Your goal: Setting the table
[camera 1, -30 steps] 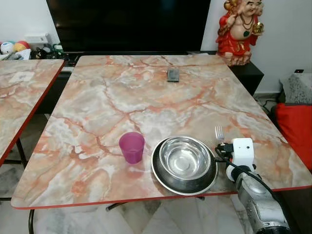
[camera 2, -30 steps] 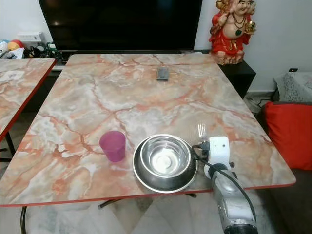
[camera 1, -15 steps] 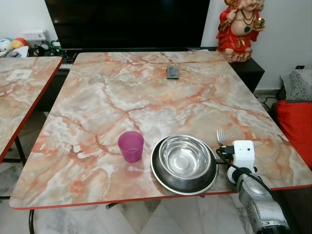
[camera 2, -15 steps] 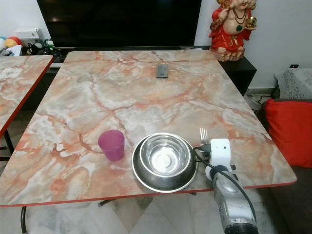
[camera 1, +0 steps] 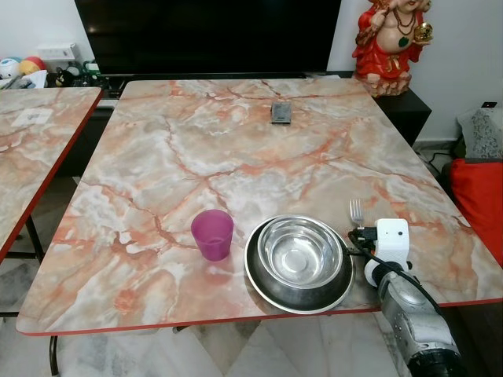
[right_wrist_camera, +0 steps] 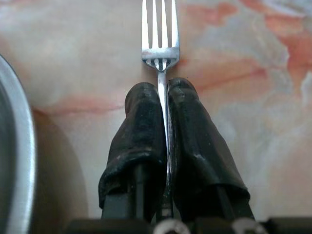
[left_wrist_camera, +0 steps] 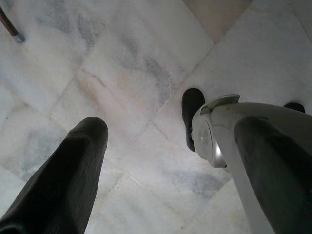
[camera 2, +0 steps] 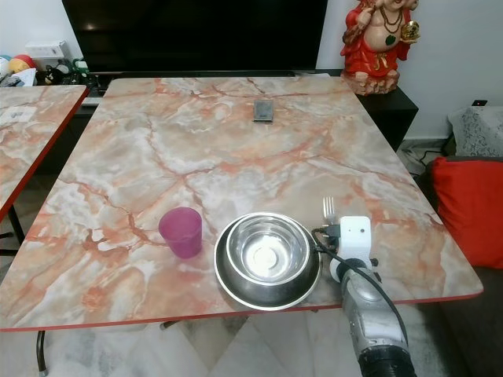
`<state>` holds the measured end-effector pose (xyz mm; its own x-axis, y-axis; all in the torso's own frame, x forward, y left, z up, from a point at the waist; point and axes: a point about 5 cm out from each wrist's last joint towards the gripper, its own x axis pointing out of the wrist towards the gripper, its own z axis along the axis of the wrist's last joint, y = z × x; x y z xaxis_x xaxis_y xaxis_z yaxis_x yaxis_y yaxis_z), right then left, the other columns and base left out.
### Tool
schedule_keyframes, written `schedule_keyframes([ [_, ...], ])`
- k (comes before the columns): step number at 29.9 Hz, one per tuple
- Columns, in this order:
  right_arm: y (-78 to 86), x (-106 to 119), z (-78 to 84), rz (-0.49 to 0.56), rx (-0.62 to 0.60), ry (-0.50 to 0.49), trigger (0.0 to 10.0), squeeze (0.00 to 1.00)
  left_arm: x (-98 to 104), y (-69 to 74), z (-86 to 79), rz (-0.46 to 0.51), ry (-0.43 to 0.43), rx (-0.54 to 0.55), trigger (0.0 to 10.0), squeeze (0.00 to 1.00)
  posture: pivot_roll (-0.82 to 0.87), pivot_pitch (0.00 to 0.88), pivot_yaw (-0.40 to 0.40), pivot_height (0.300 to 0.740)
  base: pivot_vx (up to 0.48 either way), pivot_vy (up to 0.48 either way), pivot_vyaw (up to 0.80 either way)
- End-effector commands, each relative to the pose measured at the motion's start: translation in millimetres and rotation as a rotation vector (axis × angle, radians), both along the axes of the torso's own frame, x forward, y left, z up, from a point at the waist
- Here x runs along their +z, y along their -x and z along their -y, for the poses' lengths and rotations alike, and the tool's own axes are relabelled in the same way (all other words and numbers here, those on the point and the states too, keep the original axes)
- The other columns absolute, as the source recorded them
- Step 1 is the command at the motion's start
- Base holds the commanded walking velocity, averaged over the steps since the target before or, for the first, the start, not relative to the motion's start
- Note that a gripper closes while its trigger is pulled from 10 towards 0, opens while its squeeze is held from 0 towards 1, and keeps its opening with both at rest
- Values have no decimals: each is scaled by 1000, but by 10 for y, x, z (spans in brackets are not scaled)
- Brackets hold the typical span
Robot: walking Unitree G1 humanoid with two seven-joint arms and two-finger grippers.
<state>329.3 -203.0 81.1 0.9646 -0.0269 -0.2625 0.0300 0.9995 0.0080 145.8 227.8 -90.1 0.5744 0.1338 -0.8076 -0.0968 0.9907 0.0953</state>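
A steel bowl [camera 1: 301, 253] sits inside a dark plate [camera 1: 259, 280] near the front edge of the marble table [camera 1: 220, 157]. A purple cup [camera 1: 212, 235] stands just left of the plate. Right of the plate, my right gripper [right_wrist_camera: 164, 95] is shut on a silver fork [right_wrist_camera: 160, 34], handle pinched between the black fingers [right_wrist_camera: 141, 126], tines pointing away over the tabletop. From the head, the fork [camera 1: 356, 212] pokes out beyond the white wrist [camera 1: 391, 242]. My left gripper [left_wrist_camera: 161, 146] hangs open over the floor.
A small dark remote-like object [camera 1: 280, 112] lies at the table's far middle. A second marble table [camera 1: 31, 149] stands to the left. A red figurine [camera 1: 389, 43] and a TV [camera 1: 208, 35] are behind. A red cushion [camera 1: 481, 200] lies at the right.
The camera has shifted slightly. The right gripper still holds the fork beside the plate, with little visible movement relative to the bowl.
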Motion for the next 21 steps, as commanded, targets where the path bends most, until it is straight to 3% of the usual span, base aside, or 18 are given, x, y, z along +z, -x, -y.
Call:
schedule_keyframes([
  [1, -29, 26, 37, 12, -14, -8, 10000, 0, -22, 55, 4, -17, 1, -6, 10000, 0, -4, 115, -5, 740, 0, 0, 0],
  [20, -71, 8, -14, 32, -5, -38, 10000, 0, -14, 43, -9, -14, -4, -7, 10000, 0, -1, 109, -4, 740, 0, 0, 0],
  [21, -70, 2, -17, 30, -5, -37, 10000, 75, -14, 43, -10, -14, -4, -7, 10000, 0, 0, 110, -4, 740, 0, 0, 0],
])
